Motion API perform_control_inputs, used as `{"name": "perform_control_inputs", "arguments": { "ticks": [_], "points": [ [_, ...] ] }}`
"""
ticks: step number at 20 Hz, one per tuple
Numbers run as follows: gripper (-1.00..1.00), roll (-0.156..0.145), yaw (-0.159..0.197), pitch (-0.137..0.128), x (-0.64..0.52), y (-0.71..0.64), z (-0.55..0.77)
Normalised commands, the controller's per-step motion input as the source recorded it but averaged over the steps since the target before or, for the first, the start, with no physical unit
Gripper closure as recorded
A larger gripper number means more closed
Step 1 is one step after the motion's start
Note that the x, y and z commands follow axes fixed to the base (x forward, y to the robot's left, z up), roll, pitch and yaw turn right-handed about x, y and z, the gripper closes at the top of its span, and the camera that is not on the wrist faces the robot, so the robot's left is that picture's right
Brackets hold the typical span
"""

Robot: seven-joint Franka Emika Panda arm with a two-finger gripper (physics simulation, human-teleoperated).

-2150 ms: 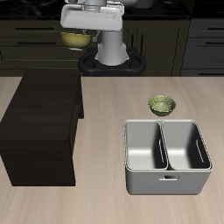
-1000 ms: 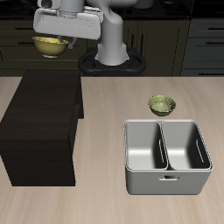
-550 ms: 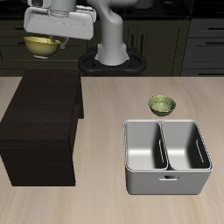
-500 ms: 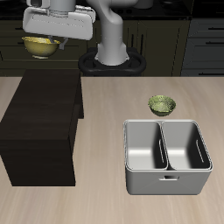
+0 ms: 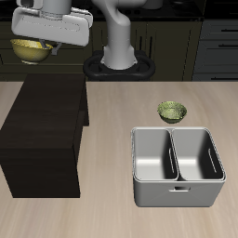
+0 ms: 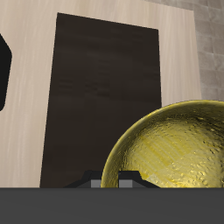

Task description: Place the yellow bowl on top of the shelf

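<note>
The yellow bowl (image 5: 30, 51) hangs in my gripper (image 5: 33, 43), high in the air above the back part of the shelf (image 5: 45, 130). The gripper is shut on the bowl's rim. In the wrist view the bowl (image 6: 175, 149) fills much of the frame, speckled gold inside, with the shelf's dark flat top (image 6: 101, 96) below it. The shelf is a large dark brown-black box on the table. The fingertips themselves are mostly hidden by the bowl and the gripper body.
An olive-green bowl (image 5: 172, 112) sits on the table behind the grey two-compartment metal bin (image 5: 178, 165). The robot's base (image 5: 117, 63) stands at the table's back. Dark cabinets line the wall behind.
The gripper has carried the yellow bowl sideways along the table's back, away from the robot's base, to above the shelf's back part. It stays high and shut on the bowl.
</note>
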Motion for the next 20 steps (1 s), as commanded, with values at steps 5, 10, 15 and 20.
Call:
{"name": "perform_control_inputs", "arguments": {
  "ticks": [5, 10, 15, 20],
  "points": [
    [1.0, 0.015, -0.013, 0.048, 0.13, -0.04, -0.18],
    [1.0, 0.028, 0.005, 0.055, 0.08, 0.08, -0.3],
    [1.0, 0.023, 0.011, 0.057, 0.06, 0.08, -0.32],
    [1.0, 0.009, -0.01, 0.028, 0.02, 0.07, -0.2]
  ]
}}
